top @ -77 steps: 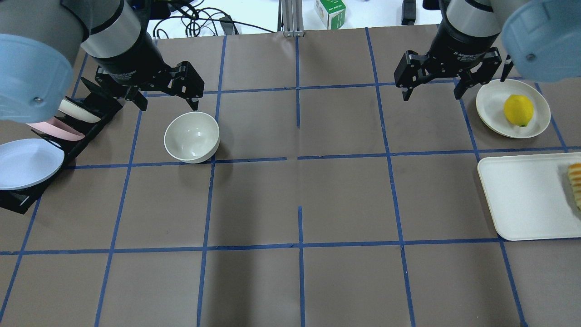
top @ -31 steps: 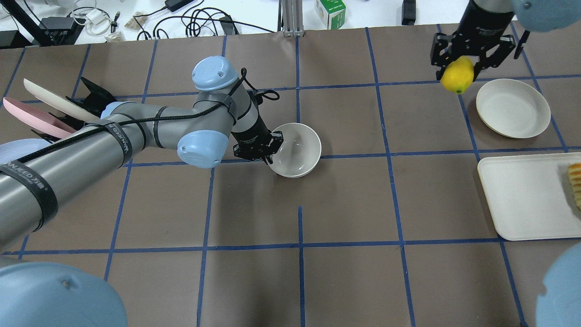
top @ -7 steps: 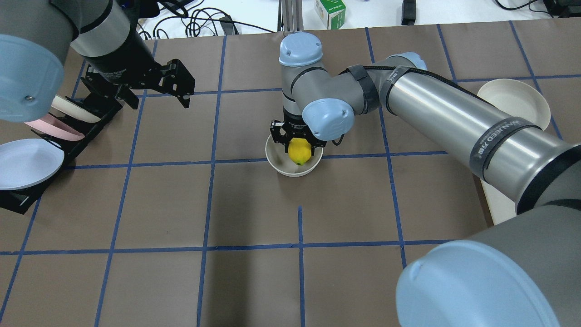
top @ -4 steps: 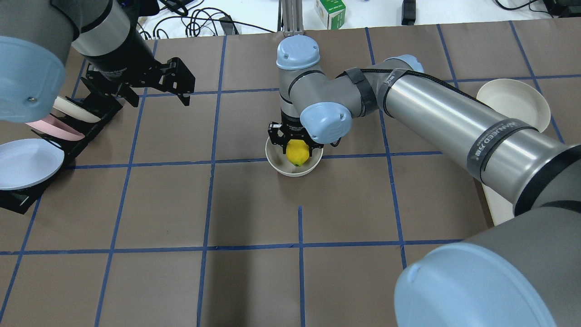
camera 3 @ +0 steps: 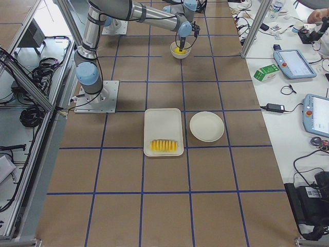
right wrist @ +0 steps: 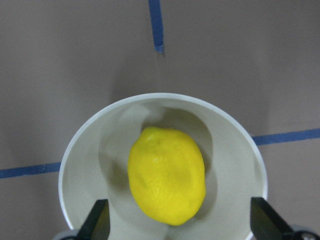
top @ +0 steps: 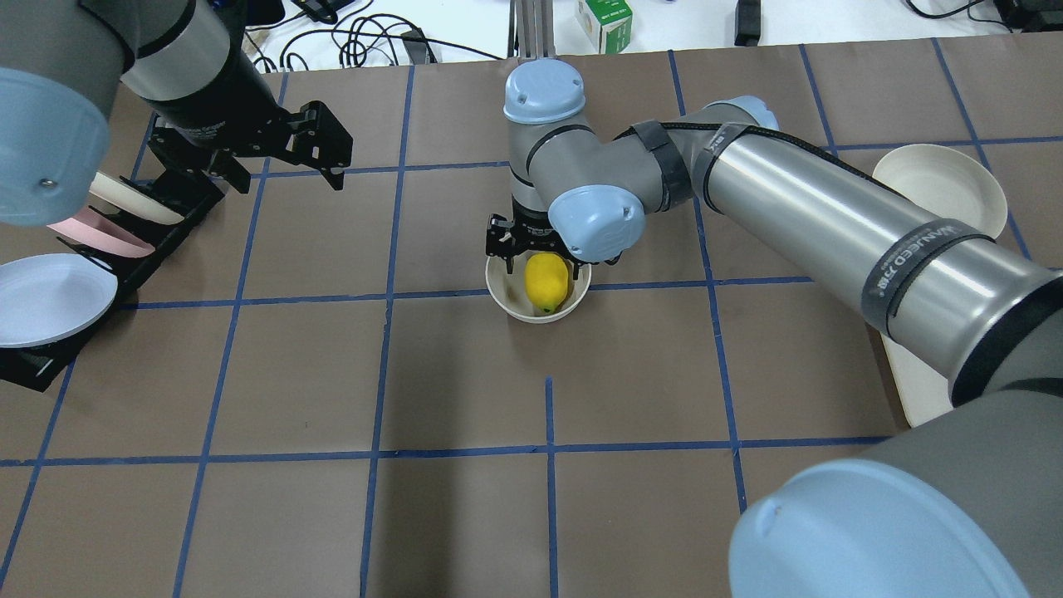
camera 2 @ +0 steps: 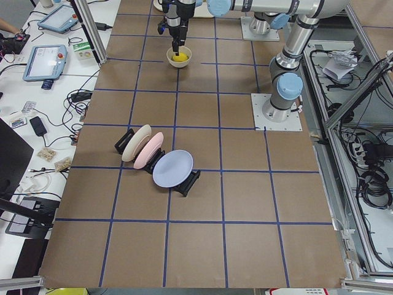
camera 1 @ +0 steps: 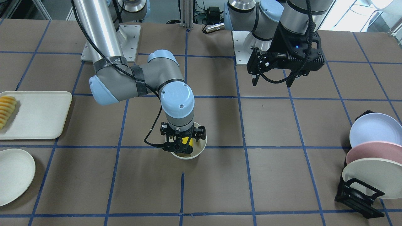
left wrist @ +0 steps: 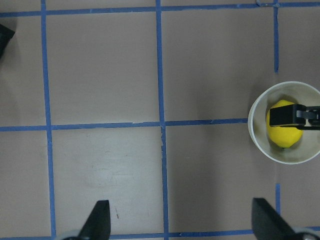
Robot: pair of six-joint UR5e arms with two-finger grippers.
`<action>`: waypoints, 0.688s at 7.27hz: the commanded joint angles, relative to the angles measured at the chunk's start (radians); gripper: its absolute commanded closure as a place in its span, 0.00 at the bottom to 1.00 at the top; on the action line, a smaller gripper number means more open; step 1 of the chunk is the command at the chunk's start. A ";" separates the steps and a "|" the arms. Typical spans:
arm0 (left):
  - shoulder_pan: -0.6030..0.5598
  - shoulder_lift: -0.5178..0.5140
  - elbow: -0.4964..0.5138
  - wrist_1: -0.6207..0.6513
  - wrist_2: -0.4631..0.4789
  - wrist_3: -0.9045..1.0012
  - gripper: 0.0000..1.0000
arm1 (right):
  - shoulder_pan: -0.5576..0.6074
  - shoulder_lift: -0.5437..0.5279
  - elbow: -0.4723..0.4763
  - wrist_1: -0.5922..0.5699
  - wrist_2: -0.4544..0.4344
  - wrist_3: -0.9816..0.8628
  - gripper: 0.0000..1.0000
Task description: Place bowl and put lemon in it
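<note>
The cream bowl [top: 508,301] stands upright near the table's middle. The yellow lemon [top: 546,282] lies inside it. My right gripper [top: 540,252] hangs just above the bowl, open, with its fingers spread either side of the lemon and not touching it. The right wrist view shows the lemon [right wrist: 166,175] resting in the bowl [right wrist: 80,150], well clear of both fingertips [right wrist: 100,220]. My left gripper [top: 286,174] is open and empty, high over the table's left side near the rack. Its wrist view sees the bowl [left wrist: 257,145] and the lemon [left wrist: 282,132] from far off.
A black rack [top: 158,241] with blue, pink and cream plates stands at the left edge. A flat cream plate [top: 942,183] lies at the far right. A cream tray [camera 1: 34,114] with a ridged piece of bread lies beside it.
My right gripper has opened and let go of the lemon, which now rests in the bowl. The gripper has lifted slightly. The left arm has barely moved.
</note>
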 commanded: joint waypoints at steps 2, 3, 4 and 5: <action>-0.002 0.001 0.003 0.003 -0.002 0.000 0.00 | -0.121 -0.178 -0.006 0.081 -0.065 -0.173 0.00; 0.003 0.001 0.003 0.003 -0.002 0.002 0.00 | -0.193 -0.244 0.000 0.127 -0.074 -0.197 0.00; 0.001 0.003 0.000 0.001 0.000 0.003 0.00 | -0.285 -0.283 0.000 0.174 -0.062 -0.212 0.00; 0.001 0.001 0.001 0.003 -0.002 0.002 0.00 | -0.344 -0.318 0.003 0.202 -0.064 -0.244 0.00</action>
